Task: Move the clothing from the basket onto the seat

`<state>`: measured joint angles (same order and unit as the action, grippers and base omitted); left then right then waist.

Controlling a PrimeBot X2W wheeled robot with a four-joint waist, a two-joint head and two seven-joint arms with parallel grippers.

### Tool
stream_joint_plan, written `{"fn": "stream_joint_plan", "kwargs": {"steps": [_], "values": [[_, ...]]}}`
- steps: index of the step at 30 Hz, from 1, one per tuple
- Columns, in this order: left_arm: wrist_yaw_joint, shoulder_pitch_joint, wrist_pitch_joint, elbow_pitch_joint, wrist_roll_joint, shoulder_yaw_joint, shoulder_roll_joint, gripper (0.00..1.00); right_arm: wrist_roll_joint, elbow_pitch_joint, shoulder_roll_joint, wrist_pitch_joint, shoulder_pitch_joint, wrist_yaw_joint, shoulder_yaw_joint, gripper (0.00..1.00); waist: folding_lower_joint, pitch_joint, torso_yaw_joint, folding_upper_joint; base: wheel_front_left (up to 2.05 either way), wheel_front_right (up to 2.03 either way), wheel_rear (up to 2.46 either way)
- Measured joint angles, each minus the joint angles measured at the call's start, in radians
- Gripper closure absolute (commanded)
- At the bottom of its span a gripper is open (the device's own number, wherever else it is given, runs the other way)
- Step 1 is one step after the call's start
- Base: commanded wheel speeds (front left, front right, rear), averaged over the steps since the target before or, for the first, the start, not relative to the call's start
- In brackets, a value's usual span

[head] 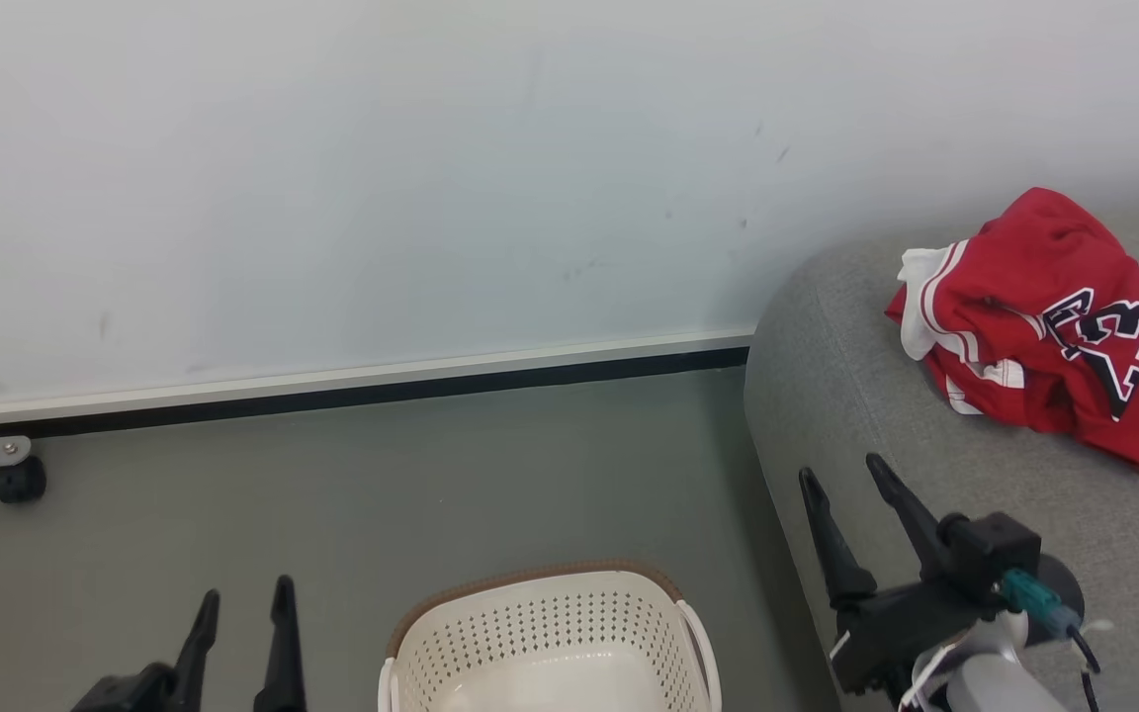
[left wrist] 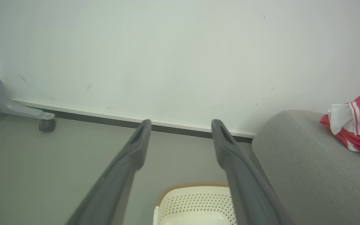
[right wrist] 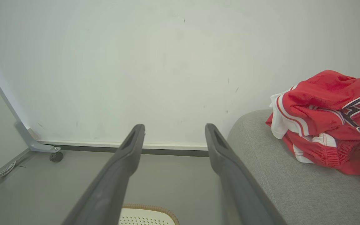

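Left pincer and right pincer spread, basket between, clothing on seat

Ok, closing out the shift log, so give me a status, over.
Left gripper open, empty, beside basket. Right gripper open, empty, by seat edge. Clothing heaped on seat; none in basket's visible part. Nothing seen in the way.

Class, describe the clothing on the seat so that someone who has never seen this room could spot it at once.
Find the big grey seat on the right, by the pale wall. On its top lies the clothing, a crumpled heap. It alone is bright red, with white stripes and dark lettering edged in white, unlike the cream basket on the floor.
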<state>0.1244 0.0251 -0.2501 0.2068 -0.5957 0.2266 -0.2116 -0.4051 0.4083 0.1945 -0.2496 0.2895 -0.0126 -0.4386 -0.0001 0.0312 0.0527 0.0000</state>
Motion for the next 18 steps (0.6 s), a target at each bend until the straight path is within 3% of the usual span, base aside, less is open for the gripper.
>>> {"fn": "stream_joint_plan", "kwargs": {"steps": [7,18], "values": [[0.000,0.071,0.000,-0.051,0.041,-0.068,0.020,0.00,0.000,-0.089,-0.001,0.000,-0.087,-0.041,0.029,0.00,0.0001,0.006,-0.007,-0.0001,0.00,0.00,0.00],[0.000,0.109,0.000,-0.093,0.082,-0.105,0.044,0.00,0.000,-0.173,0.002,0.000,-0.178,-0.063,0.063,0.00,0.0001,0.005,-0.014,0.0000,0.00,0.00,0.00]]}}
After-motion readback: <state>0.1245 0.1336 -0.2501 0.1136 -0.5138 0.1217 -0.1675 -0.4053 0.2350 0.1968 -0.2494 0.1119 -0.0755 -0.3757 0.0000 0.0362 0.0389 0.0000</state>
